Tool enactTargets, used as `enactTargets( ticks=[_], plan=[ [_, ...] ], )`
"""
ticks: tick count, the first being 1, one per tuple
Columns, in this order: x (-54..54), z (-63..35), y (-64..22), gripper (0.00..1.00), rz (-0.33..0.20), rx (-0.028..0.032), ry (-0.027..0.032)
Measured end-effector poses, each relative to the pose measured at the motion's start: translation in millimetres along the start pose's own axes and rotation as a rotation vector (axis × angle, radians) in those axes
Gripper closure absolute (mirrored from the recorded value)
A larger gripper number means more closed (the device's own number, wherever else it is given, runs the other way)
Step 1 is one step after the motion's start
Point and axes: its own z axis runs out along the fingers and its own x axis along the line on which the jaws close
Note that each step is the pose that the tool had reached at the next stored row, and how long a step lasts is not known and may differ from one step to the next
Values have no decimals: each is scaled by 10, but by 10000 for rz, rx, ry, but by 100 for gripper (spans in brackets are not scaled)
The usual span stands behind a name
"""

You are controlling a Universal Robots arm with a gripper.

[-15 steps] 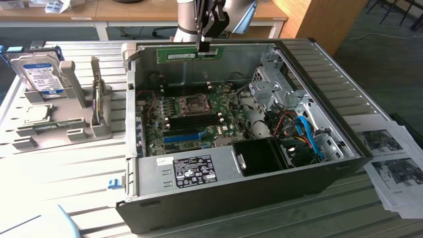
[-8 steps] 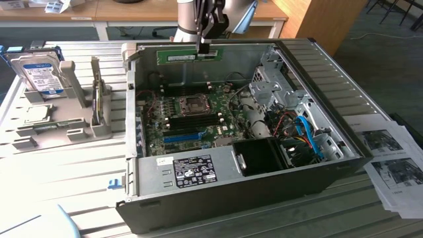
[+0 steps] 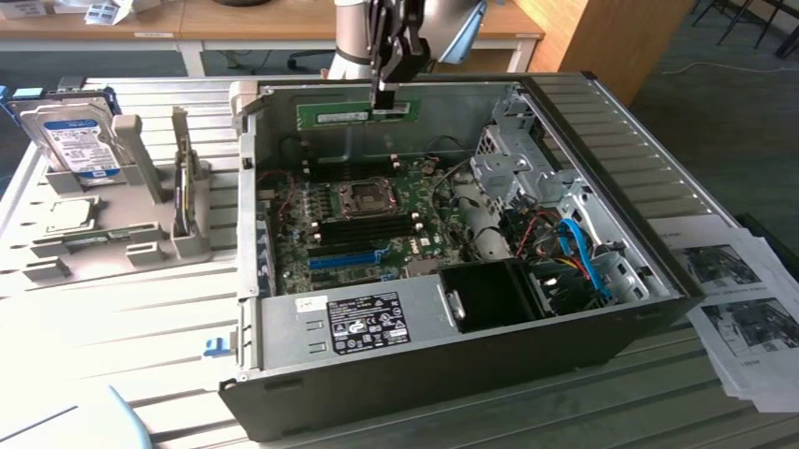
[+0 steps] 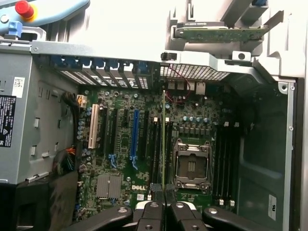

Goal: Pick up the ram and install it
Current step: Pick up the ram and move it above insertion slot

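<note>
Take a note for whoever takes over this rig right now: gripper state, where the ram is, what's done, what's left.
Gripper: shut on the ram, gripping it near one end.
Ram: held in the air over the open computer case, long edge down toward the motherboard. The wrist view shows it edge-on beside the processor socket.
Done: ram picked up.
Left: installation; the ram is not seated in any slot.
</note>
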Motion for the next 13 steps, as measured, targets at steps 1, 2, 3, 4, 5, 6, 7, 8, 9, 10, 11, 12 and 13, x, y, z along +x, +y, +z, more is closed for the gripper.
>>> enactTargets(
  ticks=[1, 2, 3, 4, 5, 6, 7, 8, 9, 10, 11, 12, 13],
  plan=[
    [0, 13, -1, 89, 0, 0, -1],
    [0, 27, -2, 89, 0, 0, -1],
    [-1, 41, -3, 89, 0, 1, -1],
    [-1, 55, -4, 89, -1, 1, -1],
    [-1, 70, -5, 89, -1, 0, -1],
    [-1, 84, -6, 89, -1, 0, -1],
    [-2, 99, -7, 89, -1, 0, 0],
    [-2, 113, -8, 89, 0, 0, -1],
    [-2, 127, -9, 89, -1, 0, 0],
    [-2, 141, -10, 89, 0, 0, 0],
    [-2, 154, -11, 89, -1, 0, -1],
    [-3, 166, -12, 89, -1, 0, -1],
    [-3, 177, -13, 89, 0, 0, -1]
  ],
)
